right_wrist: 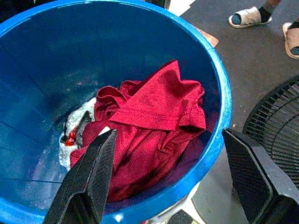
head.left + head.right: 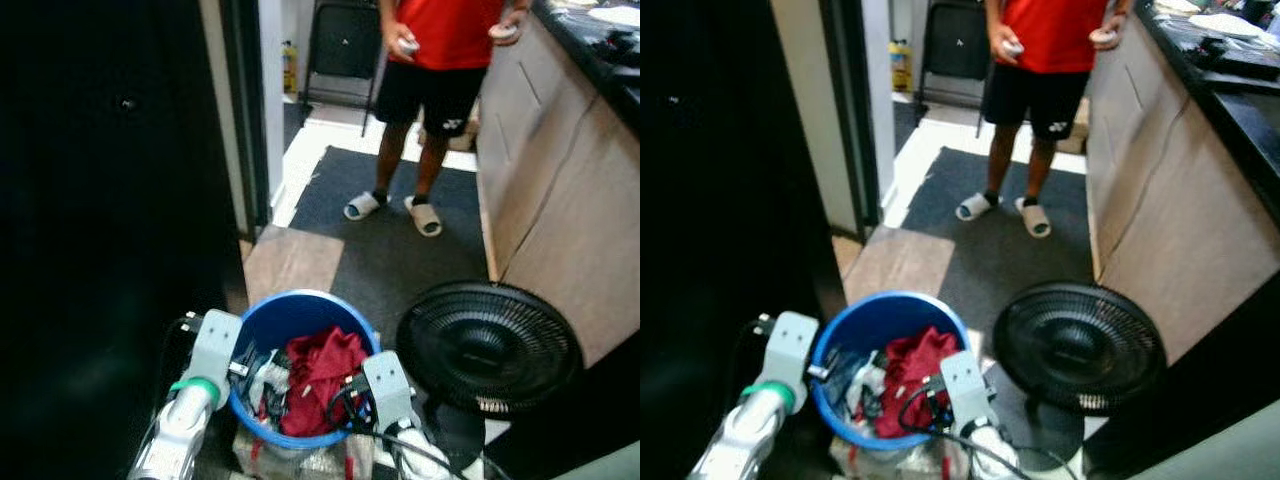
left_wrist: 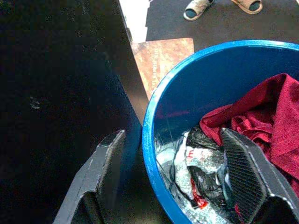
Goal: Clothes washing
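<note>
My left gripper (image 3: 175, 175): I am spreading it wide across the near rim of the blue bucket (image 2: 262, 318), one finger outside, one inside, gripping nothing.
My right gripper (image 1: 170, 179): I am holding it wide apart astride the bucket's other rim, one finger over the red garment (image 1: 154, 126), clasping nothing.
Bucket: it is standing upright, mouth facing up, between my arms beside the black fan (image 2: 488, 347).
Garment: it is lying crumpled on a printed white bag (image 3: 201, 161); its red lettering is unreadable.
Person (image 2: 440, 60): they are standing ahead in sandals.
</note>
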Robot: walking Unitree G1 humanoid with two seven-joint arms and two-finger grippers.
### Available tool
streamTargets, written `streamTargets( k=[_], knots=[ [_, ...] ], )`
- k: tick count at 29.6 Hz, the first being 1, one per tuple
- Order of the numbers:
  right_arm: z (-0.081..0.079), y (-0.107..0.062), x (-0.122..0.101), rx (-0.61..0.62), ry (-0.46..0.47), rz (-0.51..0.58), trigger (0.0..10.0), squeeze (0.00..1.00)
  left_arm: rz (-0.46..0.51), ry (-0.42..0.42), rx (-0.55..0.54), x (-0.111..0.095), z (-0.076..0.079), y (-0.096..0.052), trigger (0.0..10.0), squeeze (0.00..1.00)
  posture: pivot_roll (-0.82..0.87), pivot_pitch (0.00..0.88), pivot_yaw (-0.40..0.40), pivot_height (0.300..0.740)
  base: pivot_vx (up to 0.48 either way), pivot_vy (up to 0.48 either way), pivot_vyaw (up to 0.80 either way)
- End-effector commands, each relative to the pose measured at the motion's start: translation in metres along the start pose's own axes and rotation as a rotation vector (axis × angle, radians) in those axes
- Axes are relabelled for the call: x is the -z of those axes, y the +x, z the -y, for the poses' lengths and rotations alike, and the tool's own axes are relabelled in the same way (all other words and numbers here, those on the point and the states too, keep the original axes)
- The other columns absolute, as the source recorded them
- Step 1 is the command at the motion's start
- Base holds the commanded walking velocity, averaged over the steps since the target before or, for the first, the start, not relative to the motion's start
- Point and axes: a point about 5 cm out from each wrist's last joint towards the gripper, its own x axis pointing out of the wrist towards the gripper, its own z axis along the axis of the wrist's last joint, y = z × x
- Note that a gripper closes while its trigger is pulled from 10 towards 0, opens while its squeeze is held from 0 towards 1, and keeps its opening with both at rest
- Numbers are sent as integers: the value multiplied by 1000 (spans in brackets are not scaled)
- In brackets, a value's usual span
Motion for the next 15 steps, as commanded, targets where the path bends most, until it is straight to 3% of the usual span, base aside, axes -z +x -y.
streamTargets(
  k=[1,15],
  knots=[
    [4,-3,6,14,3,-18,10000,0,-45,-15,-29,11,-6,-4,10000,0,48,0,21,740,0,0,0],
    [5,-8,15,12,-10,-54,10000,0,-91,-6,2,20,-4,-6,10000,0,46,0,26,740,0,0,0]
  ],
)
